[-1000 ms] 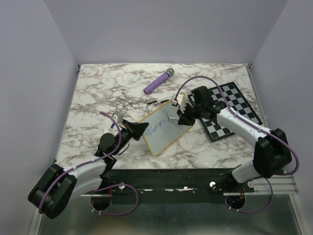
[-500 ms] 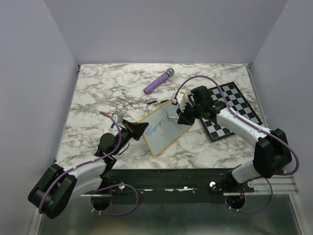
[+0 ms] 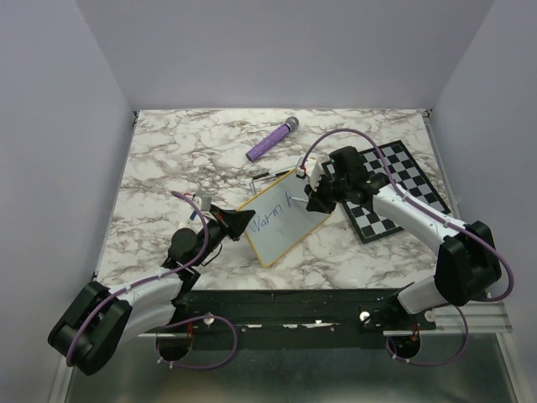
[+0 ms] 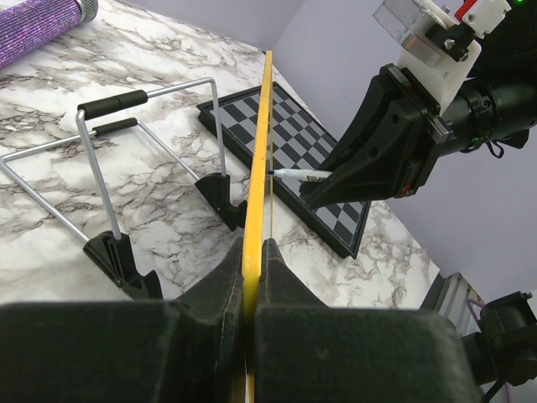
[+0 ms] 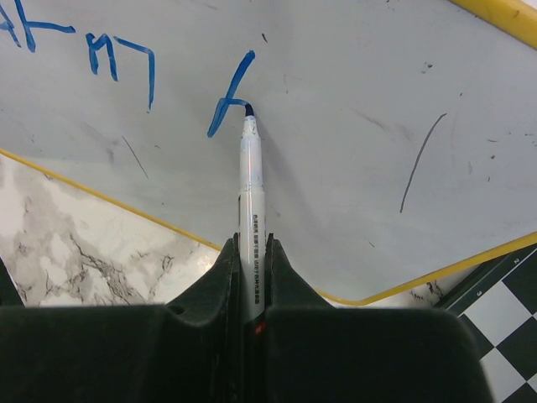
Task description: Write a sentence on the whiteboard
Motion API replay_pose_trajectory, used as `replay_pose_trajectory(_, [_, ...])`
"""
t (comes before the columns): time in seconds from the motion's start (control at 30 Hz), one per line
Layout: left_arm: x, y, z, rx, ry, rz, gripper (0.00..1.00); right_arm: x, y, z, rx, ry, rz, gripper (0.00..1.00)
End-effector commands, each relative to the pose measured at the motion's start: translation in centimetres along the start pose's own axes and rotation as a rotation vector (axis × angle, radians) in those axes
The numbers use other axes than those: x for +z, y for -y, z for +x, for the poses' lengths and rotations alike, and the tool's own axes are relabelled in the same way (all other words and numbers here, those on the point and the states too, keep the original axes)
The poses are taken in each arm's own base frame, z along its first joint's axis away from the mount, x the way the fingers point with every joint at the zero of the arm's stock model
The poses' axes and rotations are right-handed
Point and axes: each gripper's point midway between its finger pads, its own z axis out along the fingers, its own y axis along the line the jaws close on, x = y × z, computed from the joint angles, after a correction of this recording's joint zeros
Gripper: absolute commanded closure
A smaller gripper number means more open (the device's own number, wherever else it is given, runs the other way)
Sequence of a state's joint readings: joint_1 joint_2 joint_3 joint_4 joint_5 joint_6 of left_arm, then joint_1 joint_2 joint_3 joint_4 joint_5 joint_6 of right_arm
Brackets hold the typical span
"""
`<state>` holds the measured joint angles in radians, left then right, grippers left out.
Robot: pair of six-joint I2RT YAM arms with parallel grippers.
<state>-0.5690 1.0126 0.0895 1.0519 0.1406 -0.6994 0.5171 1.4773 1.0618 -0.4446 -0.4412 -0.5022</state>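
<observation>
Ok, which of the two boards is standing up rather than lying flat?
The yellow-framed whiteboard, clamped at its edge by the left gripper and bearing blue writing. The checkered chessboard on its right lies flat.

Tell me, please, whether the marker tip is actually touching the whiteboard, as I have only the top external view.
Observer: Yes. The right wrist view shows the marker tip on the whiteboard, at the end of a short branch off a slanted blue stroke of the sentence.
Operator: Thank you. How does the right claw hold it?
Observer: The right claw is shut on the barrel, which runs straight out between its fingers.
Operator: And the left claw?
Observer: The left wrist view shows the left claw shut on the whiteboard's yellow frame, seen edge-on.
</observation>
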Motion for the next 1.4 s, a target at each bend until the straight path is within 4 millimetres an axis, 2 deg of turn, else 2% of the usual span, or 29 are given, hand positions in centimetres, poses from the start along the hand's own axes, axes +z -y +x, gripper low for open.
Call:
replay_pose_trajectory(0.0, [-0.1, 0.4, 0.7, 0.051, -0.038, 0.03, 1.0, 0.0, 0.3, 0.4, -0.018, -0.027, -0.003, 0.99])
replay_pose_trajectory(0.57, [-0.3, 0.2, 0.9, 0.047, -0.038, 0.026, 1.0, 0.2, -1.0, 2.2, -0.011, -0.09, -0.075, 1.0])
replay_pose_trajectory(0.73, [-0.4, 0.2, 0.8, 0.047, -0.034, 0.026, 1.0, -0.2, -1.0, 1.2, -0.013, -0.064, -0.077, 1.0])
replay_pose_trajectory(0.9, [-0.4, 0.1, 0.8, 0.046, -0.034, 0.021, 1.0, -1.9, -2.0, -1.5, -0.014, 0.043, -0.107, 1.0])
replay_pose_trajectory(1.0, [-0.5, 0.1, 0.9, 0.046, -0.035, 0.021, 1.0, -2.7, -2.1, -2.2, -0.018, 0.081, -0.107, 0.99])
replay_pose_trajectory(1.37, [-0.6, 0.2, 0.9, 0.043, -0.033, 0.024, 1.0, -3.0, -0.2, -1.1, 0.005, 0.091, -0.051, 0.99])
